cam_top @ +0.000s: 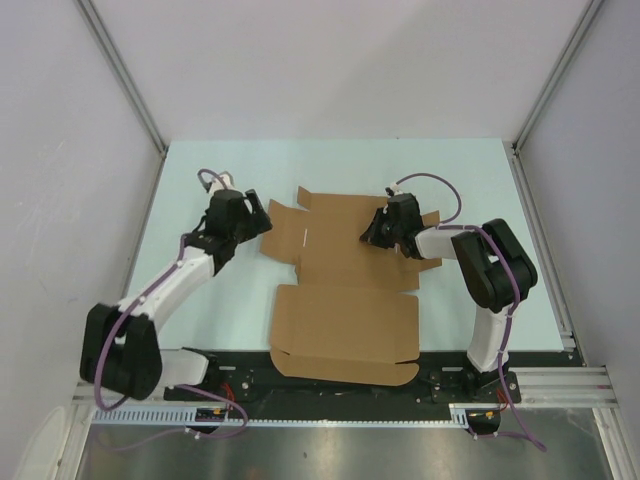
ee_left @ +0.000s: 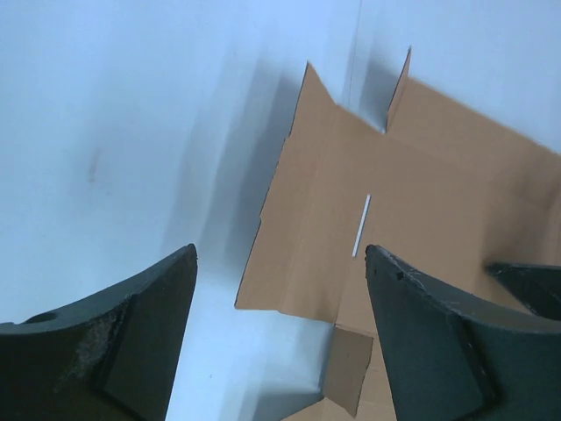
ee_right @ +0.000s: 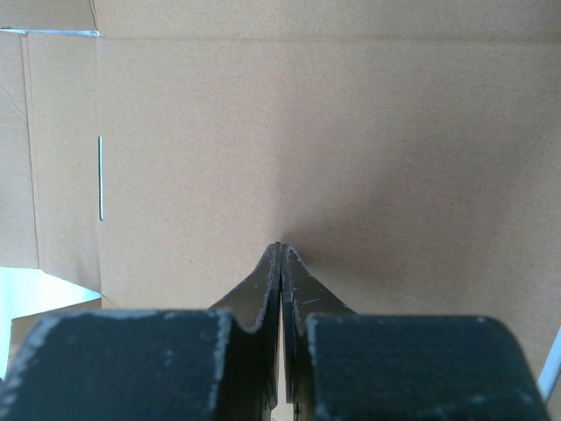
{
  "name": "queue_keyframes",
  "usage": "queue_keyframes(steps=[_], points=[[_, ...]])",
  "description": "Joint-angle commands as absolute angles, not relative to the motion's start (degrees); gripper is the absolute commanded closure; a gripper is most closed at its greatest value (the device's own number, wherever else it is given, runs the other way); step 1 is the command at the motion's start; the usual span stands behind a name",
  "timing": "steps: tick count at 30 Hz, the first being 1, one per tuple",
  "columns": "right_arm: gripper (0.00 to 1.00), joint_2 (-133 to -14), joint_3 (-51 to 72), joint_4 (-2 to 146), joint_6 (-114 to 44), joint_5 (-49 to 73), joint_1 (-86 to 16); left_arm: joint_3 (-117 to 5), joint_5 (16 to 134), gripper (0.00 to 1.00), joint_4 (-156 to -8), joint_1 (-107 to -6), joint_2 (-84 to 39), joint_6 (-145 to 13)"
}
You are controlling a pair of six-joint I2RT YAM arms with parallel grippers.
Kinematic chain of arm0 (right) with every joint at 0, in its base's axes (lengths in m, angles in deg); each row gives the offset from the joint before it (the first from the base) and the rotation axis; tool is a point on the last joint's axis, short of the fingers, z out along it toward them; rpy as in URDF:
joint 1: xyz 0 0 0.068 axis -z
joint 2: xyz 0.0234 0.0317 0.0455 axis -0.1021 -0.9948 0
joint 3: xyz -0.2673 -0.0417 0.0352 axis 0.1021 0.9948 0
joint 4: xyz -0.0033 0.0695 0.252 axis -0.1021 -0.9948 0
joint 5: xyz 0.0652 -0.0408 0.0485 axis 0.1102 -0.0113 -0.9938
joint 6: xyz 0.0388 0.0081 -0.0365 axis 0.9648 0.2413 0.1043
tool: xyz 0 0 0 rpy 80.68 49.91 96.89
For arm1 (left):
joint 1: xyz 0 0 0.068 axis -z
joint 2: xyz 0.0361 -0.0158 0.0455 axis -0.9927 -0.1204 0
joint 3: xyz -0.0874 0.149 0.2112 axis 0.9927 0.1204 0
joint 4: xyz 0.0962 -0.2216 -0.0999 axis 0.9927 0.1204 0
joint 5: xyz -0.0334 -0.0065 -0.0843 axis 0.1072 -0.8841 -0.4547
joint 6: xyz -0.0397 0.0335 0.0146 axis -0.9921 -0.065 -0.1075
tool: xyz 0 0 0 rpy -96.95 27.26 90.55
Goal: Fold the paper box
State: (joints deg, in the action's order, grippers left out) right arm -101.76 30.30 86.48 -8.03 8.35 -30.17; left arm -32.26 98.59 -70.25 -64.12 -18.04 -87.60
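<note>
The paper box [cam_top: 340, 270] is a brown die-cut cardboard sheet lying open on the table, with its near panel's edges raised a little. My left gripper [cam_top: 262, 225] is open and empty. It hovers at the sheet's far left flap, which lies between and beyond its fingers in the left wrist view [ee_left: 280, 254], where the box [ee_left: 421, 175] shows a white slit. My right gripper [cam_top: 368, 235] is shut with nothing between its jaws. In the right wrist view the right gripper [ee_right: 280, 246] points its tips at the flat cardboard panel [ee_right: 307, 132], at or just above its surface.
The pale green table top [cam_top: 200, 190] is walled by white panels with aluminium rails [cam_top: 120, 80] at left and right. A black base plate [cam_top: 330, 385] and a metal rail run along the near edge.
</note>
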Motion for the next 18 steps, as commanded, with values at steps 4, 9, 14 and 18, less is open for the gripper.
queue_keyframes(steps=[4,9,14,18], points=[[1.0,-103.86,30.81,81.99,-9.18,8.1,-29.94,-37.67,77.98,0.17,-76.24,-70.25,-30.71,-88.14],[1.0,-103.87,30.81,81.82,-9.36,8.1,-29.59,-40.21,78.23,0.2,-75.2,-70.34,-35.89,-86.92],[1.0,-104.13,30.81,81.99,-9.18,7.92,-29.33,-42.41,80.86,0.3,-73.18,-70.34,-40.29,-84.36],[1.0,-104.39,30.81,82.26,-9.0,7.57,-29.24,-44.78,84.63,0.46,-70.55,-70.34,-42.05,-81.12]])
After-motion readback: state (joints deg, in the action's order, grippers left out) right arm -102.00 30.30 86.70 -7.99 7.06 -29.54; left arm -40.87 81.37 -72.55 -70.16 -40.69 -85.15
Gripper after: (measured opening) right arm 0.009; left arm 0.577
